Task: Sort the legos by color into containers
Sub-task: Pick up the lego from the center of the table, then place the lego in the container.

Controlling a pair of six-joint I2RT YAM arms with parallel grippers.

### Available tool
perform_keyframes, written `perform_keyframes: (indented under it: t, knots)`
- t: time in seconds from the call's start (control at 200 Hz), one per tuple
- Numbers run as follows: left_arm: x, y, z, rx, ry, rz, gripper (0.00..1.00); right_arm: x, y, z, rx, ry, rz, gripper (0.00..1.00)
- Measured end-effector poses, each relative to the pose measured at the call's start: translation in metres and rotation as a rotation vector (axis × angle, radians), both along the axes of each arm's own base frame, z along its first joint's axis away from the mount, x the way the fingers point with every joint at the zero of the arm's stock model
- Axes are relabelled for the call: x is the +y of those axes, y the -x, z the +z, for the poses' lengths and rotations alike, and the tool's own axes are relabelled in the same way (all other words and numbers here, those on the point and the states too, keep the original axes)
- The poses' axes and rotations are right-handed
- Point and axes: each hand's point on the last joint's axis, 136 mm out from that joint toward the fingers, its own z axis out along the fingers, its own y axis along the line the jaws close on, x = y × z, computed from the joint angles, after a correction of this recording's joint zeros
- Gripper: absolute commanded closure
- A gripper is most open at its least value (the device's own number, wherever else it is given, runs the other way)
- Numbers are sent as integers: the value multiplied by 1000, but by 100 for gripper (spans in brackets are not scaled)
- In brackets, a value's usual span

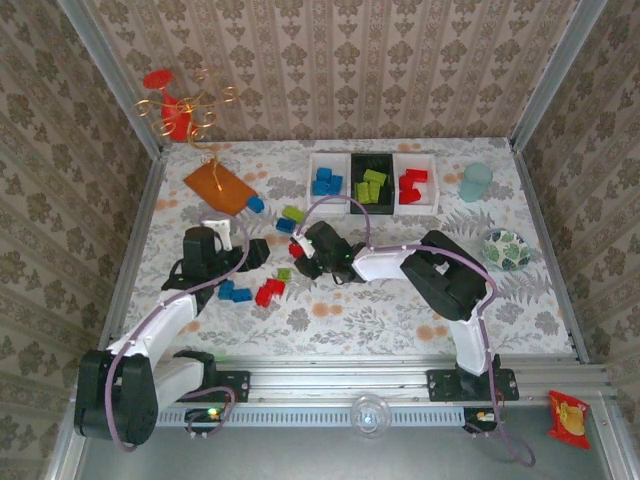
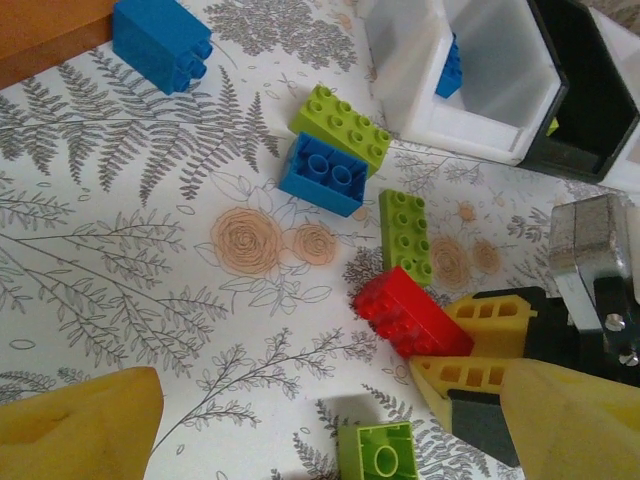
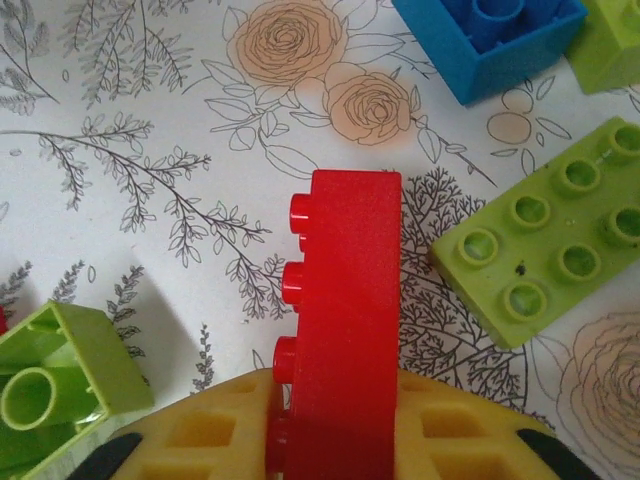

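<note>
One red lego [image 3: 345,300] (on edge), pinched in right gripper [image 3: 338,435]

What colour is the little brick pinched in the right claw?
The brick is red, seen best in the right wrist view.

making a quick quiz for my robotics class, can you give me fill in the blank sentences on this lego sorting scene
1. The right gripper is shut on a ___ lego.
2. The black container holds legos of the colour ___.
3. The left white container holds legos of the colour ___.
4. The left gripper hangs over the table with its jaws ___.

Missing words: red, green, blue, open.
</note>
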Motion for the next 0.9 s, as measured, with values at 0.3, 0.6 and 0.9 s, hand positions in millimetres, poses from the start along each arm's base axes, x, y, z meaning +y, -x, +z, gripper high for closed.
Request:
perform_keyframes:
  t: [0.3, 0.6, 0.9]
  knots:
    - [-35, 4, 16, -72, 118, -137, 12, -70, 4, 65, -18, -155, -136, 79]
    - [-100, 32, 27, -129, 167, -370, 12, -236, -68, 164, -174, -323, -623, 79]
    - [-110, 37, 25, -130, 144, -395, 12, -328, -119, 125, -81, -236, -938, 79]
